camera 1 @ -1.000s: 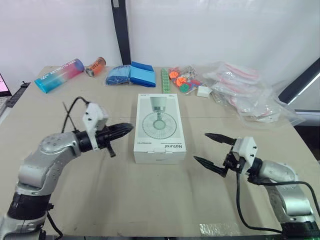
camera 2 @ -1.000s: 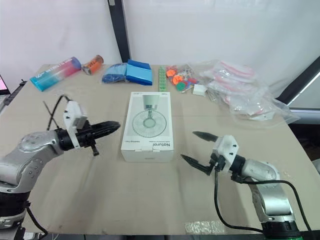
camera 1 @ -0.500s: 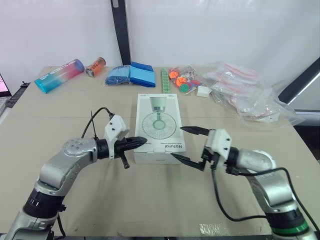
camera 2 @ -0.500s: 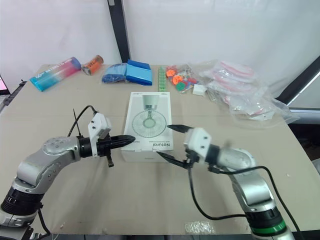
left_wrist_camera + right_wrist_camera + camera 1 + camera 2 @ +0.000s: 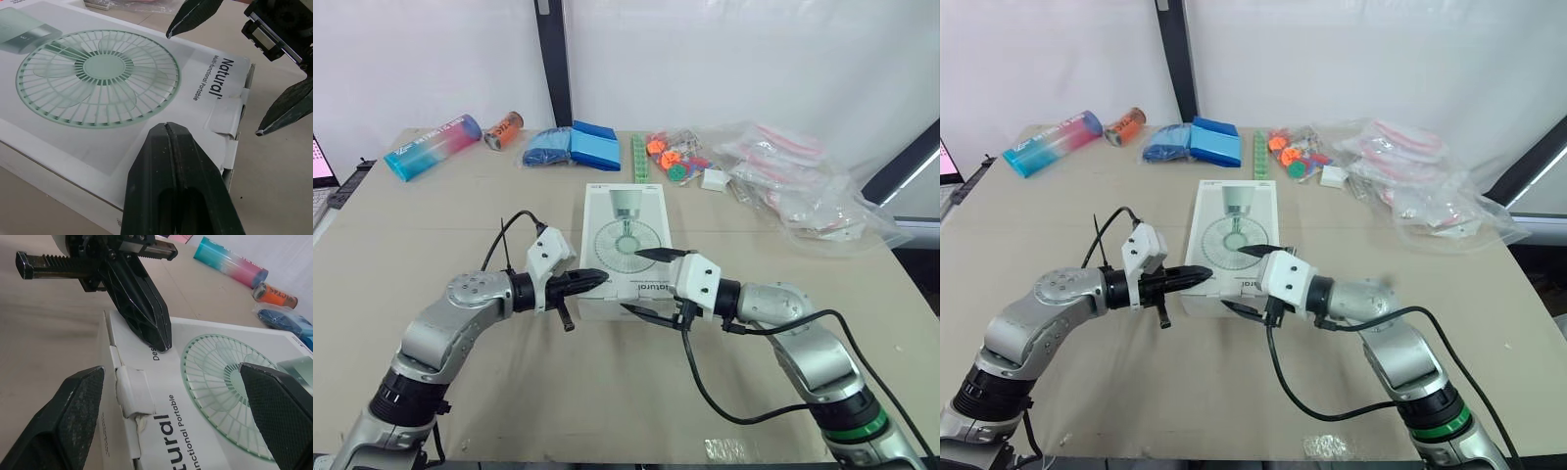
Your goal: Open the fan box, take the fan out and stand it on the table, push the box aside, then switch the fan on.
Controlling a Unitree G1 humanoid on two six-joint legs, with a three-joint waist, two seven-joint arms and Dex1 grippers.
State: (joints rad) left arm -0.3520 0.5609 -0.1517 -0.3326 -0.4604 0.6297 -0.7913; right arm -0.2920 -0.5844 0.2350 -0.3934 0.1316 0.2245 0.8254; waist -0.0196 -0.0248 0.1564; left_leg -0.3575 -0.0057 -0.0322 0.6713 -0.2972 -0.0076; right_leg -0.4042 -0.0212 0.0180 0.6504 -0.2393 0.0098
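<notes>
Box [image 5: 625,250] is laid flat on the table [image 5: 460,215], long axis running away from both grippers — its near-end flap [image 5: 133,396] is bracketed by the spread right gripper [image 5: 632,282], with the pressed-together left gripper [image 5: 592,281] held over the lid just beside.

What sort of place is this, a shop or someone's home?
Probably a robot test lab: a plain white curtain backdrop, one table of unrelated props (tumbler, can, plastic bags), and a fan box laid out at its middle.
</notes>
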